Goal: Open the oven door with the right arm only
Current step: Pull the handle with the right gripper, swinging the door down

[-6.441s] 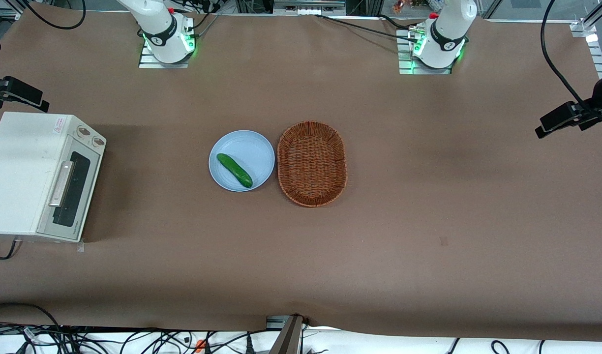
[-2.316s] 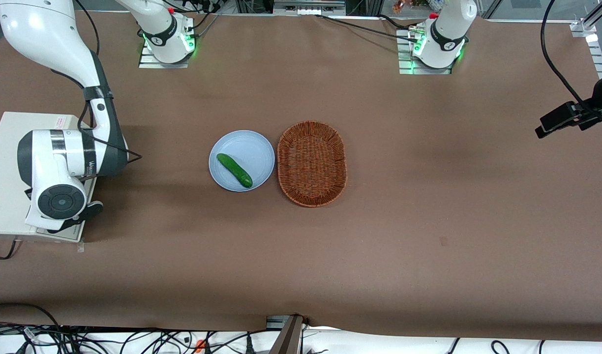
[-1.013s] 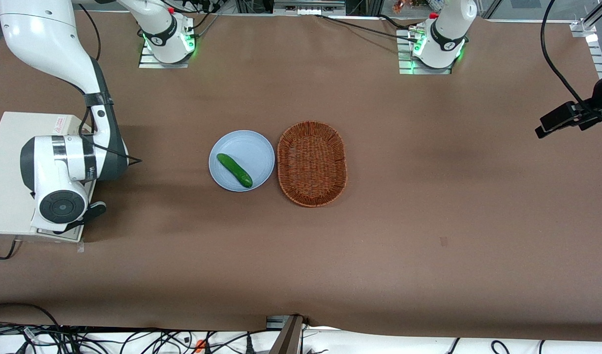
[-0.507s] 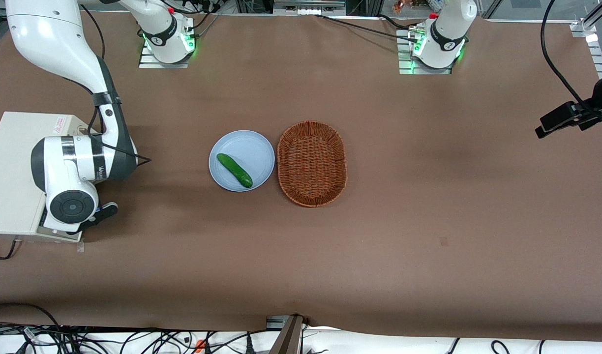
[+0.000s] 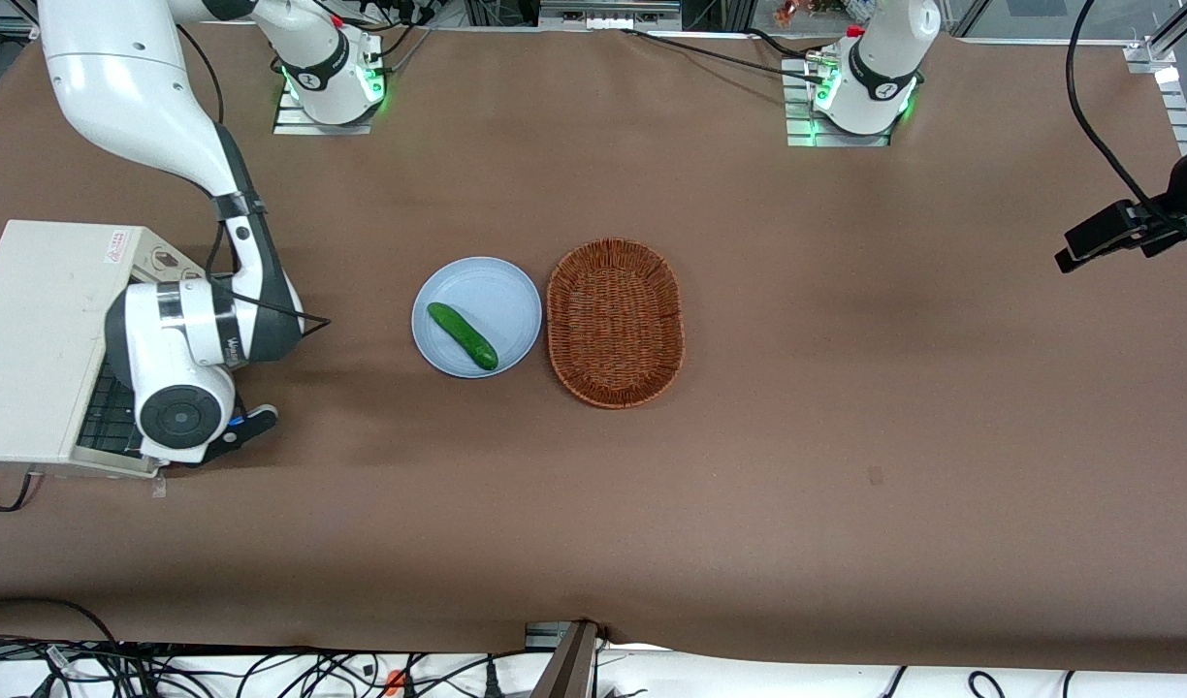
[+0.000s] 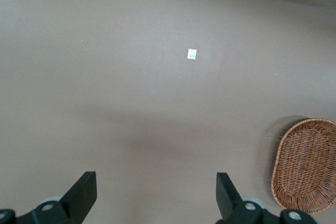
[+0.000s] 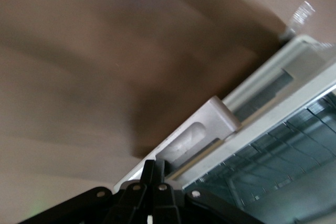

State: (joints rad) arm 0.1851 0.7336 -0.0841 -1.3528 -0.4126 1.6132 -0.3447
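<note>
Gripper shut and hooked behind the door handle, oven door partway down. Could slip off mid-swing and let it drop hard.

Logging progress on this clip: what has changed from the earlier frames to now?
The right arm came in over the oven and has drawn its door downward. The oven door, shut earlier, now stands partly open, wire rack showing. The gripper is at the door handle. Cucumber and basket stayed put.
</note>
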